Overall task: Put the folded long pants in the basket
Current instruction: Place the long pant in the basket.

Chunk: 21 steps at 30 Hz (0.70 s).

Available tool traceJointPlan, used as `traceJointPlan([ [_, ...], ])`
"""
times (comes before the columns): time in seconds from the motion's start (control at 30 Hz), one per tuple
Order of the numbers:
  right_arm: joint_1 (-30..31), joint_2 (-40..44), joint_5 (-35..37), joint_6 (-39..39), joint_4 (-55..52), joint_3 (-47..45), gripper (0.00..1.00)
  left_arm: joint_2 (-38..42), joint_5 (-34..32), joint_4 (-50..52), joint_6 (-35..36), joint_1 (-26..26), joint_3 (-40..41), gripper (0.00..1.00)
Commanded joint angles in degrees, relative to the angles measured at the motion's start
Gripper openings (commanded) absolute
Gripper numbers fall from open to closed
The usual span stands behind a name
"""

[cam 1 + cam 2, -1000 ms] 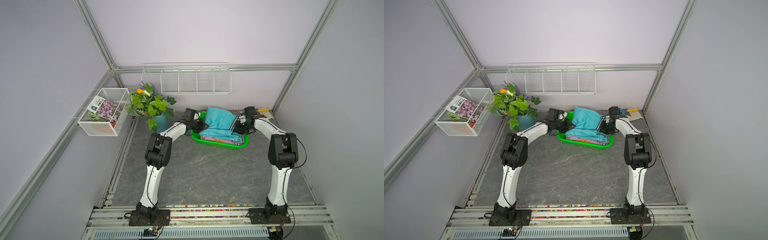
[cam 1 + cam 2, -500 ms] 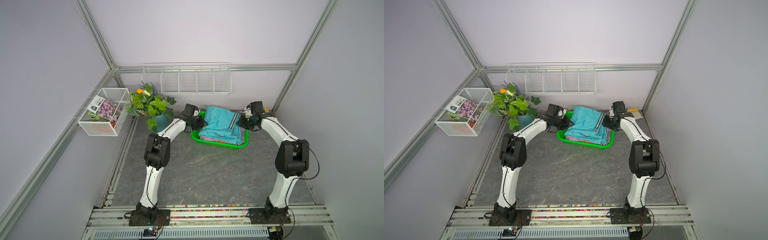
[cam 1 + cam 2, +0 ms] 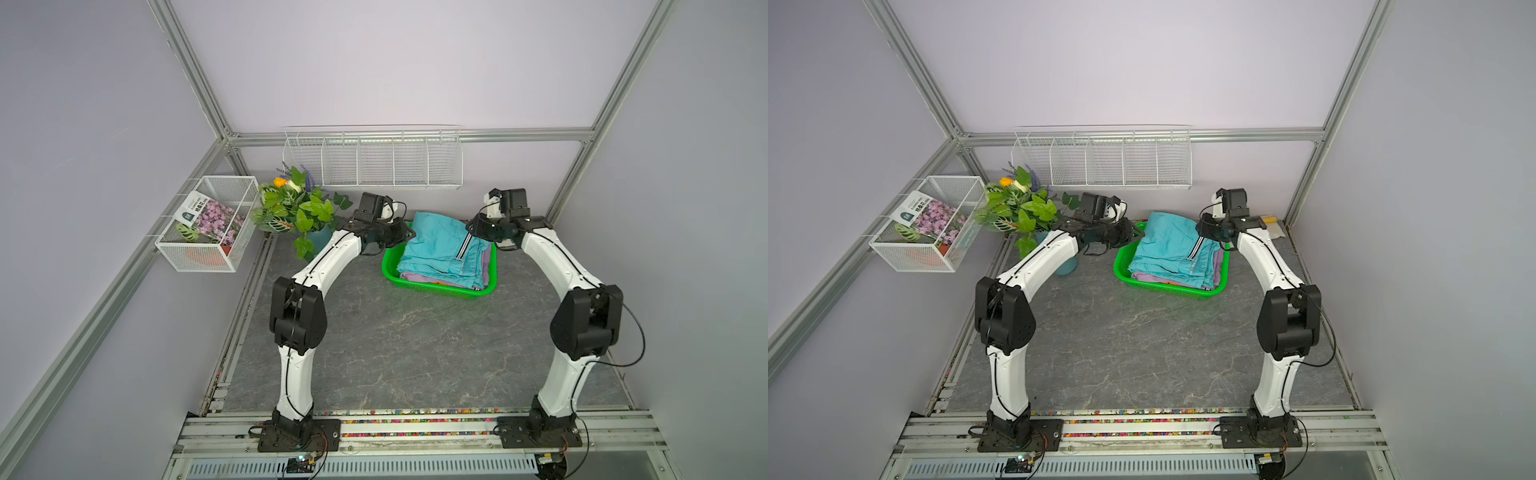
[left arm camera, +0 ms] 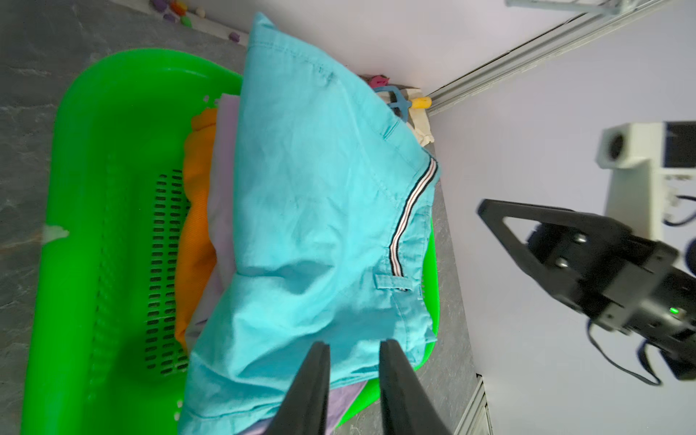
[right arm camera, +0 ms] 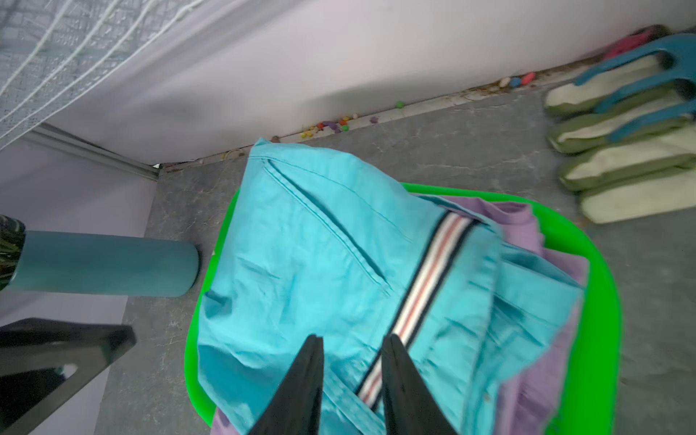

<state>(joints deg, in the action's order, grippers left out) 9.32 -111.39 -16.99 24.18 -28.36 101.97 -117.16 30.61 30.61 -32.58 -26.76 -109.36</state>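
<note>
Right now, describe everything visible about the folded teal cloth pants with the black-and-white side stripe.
The teal pants are thin creased cloth, folded, with a striped side seam and slanted pocket. They lie topmost in the bright green perforated plastic basket, on folded lilac cloth pants, far end overhanging the rim. The left gripper and right gripper flank them, jaws apart.
</note>
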Motion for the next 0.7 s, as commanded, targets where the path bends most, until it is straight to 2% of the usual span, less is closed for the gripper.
traceJointPlan([
  [0.0, 0.6, -4.1, -0.4, 2.1, 4.5, 1.6, 0.31, 1.2, -1.7, 3.5, 3.3, -0.2, 1.5, 0.29],
  [0.1, 0.7, -6.9, 0.7, 3.7, 8.2, 1.1, 0.3, 4.8, -3.7, 1.0, 4.7, -0.2, 7.0, 0.29],
  [0.23, 0.7, -11.2, 0.8, 4.8, 7.3, 1.0, 0.3, 13.7, -7.3, -8.0, 8.1, -0.2, 19.4, 0.29],
  [0.3, 1.1, -11.9, 0.7, 4.6, 7.4, -1.7, 0.3, 19.0, -11.1, -13.8, 10.9, 0.0, 26.9, 0.29],
  [0.37, 1.8, -11.8, 1.1, 4.2, 7.8, -5.5, 0.3, 24.3, -17.4, -17.5, 10.2, 0.9, 33.2, 0.31],
  [0.4, 2.1, -11.7, 1.0, 4.2, 8.4, -7.7, 0.3, 26.6, -19.5, -18.8, 10.5, 1.8, 36.2, 0.32],
  [0.5, 2.5, -11.6, 0.8, 4.8, 11.4, -13.3, 0.3, 31.6, -18.7, -21.6, 10.4, 7.3, 42.7, 0.32],
  [0.67, 2.4, -9.2, 0.5, 3.7, 12.8, -13.7, 0.3, 36.9, -17.9, -25.2, 10.3, 16.1, 51.7, 0.31],
])
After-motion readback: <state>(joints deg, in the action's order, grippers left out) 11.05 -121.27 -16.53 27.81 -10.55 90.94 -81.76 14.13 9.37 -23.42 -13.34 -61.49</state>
